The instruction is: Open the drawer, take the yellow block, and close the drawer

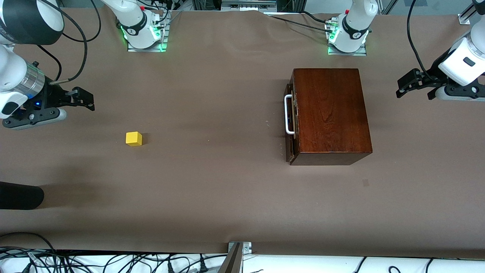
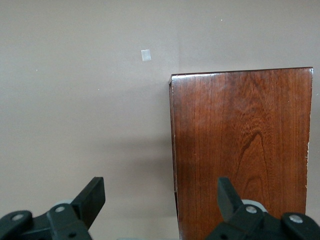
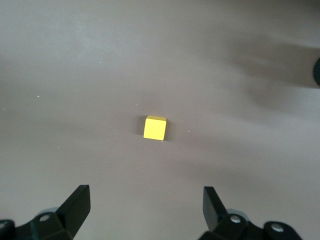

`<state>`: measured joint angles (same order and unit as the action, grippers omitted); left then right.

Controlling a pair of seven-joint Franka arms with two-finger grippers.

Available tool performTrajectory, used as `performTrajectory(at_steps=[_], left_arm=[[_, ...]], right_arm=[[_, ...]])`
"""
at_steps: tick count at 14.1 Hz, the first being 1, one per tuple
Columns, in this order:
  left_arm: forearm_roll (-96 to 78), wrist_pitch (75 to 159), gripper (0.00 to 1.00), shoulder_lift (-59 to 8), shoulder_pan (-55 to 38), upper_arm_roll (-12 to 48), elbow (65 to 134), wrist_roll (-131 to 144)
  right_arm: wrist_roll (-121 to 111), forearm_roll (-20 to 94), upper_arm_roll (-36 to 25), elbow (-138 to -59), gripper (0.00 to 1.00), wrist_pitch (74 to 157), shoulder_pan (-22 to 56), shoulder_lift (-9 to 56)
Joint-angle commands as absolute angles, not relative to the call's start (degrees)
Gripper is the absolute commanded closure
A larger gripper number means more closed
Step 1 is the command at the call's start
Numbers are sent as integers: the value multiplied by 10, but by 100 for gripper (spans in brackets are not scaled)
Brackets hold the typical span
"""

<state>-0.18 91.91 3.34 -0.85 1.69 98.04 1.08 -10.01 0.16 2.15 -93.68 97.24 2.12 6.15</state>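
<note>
Yellow block [image 1: 133, 138] sits on the desk [image 1: 212, 189] toward the right arm's end, near the spread, empty right claw [image 1: 89, 101], while the shut drawer [image 1: 289, 125] lies nearest the spread left claw [image 1: 402, 89].

Dark reddish-brown wooden box [image 2: 242, 150] cut off at 6 o'clock in left wrist view; drawer interior hidden.
</note>
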Motion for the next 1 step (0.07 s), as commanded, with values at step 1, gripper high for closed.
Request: performTrajectory(at_steps=[1], left_arm=[[9, 910, 0, 43, -17, 14, 987, 14]], right_arm=[[-120, 15, 27, -921, 0, 966, 10, 68]])
